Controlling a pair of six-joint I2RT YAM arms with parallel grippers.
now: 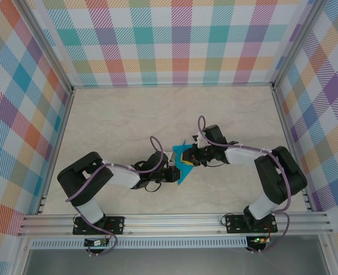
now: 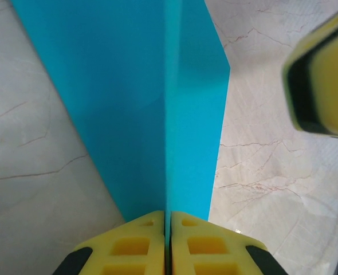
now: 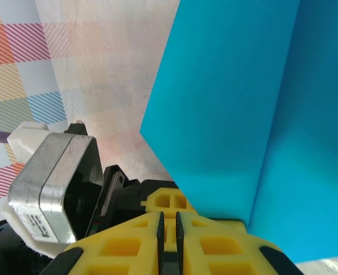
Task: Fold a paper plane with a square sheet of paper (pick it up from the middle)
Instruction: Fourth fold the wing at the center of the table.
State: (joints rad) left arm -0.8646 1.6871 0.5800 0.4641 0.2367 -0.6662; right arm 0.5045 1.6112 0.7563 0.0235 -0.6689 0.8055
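- Pinching the teal-blue paper sheet (image 2: 140, 103) on its centre crease with the left gripper (image 2: 166, 215), jaws pressed together on the fold, and holding it upright over the near middle of the bench (image 2: 283, 189).
- Hovering the right gripper (image 3: 168, 215) just beside the sheet's flap, jaws drawn almost together, no paper seen in the slit.
- Risking a swing or slide out of the left jaws, gripping only one narrow spot of thin, probably slick paper.
- Risking a buckled, crooked flap, pushing unsupported paper in mid-air instead of against the bench.
- Risking a tear at the crease, if tugging from both sides at once.
- Risking a knock between the two grippers, working so near each other, and jolting the fold off line.
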